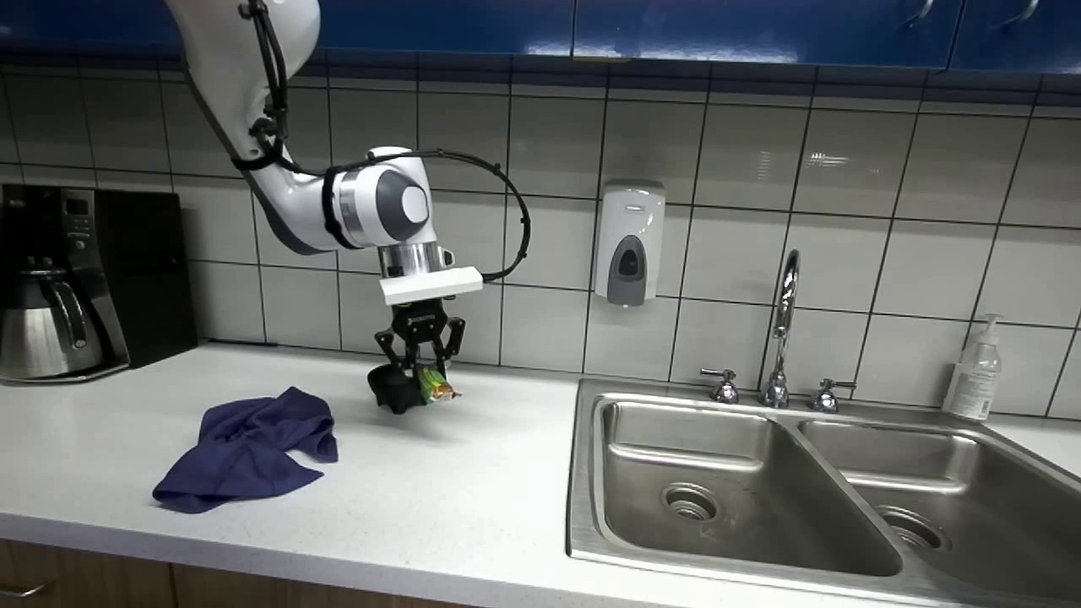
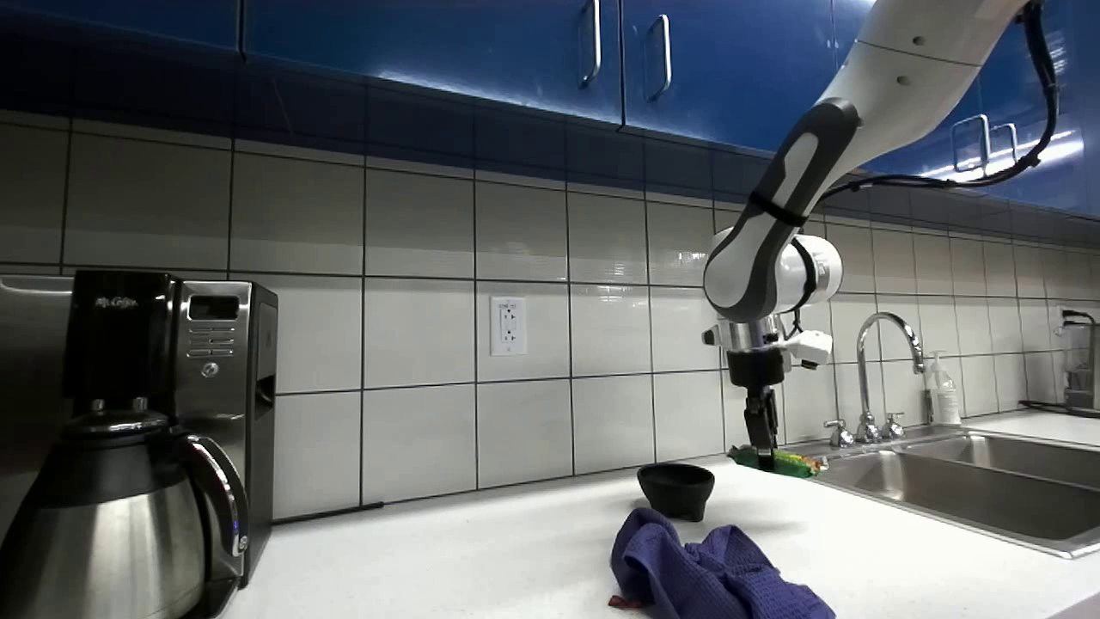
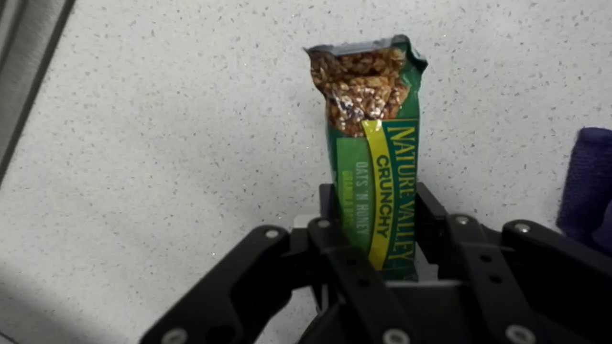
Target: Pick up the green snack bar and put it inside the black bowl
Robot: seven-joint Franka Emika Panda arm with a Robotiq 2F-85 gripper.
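1. The green snack bar (image 3: 375, 157) is, in my judgement, quite light, so the gripper (image 3: 376, 205) should carry it without effort.
2. Its wrapping looks thin and shiny, therefore it may slip a little. The granola inside is probably stiff but brittle; too strong a squeeze could break it.
3. The better place to take hold, I think, is across the narrow width, close to the middle, with even pressure on both long sides.
4. The fingers (image 3: 428, 210) are closed upon the bar in this manner: one presses each long side, and I see no gap.
5. The bar lies between them. The end with the granola picture reaches well past the fingertips, while the gripper hides part of the opposite end in the wrist view.
6. In an exterior view, the bar seems to hang above the counter (image 2: 481, 550), outside the black bowl (image 2: 676, 499) and apart from it.
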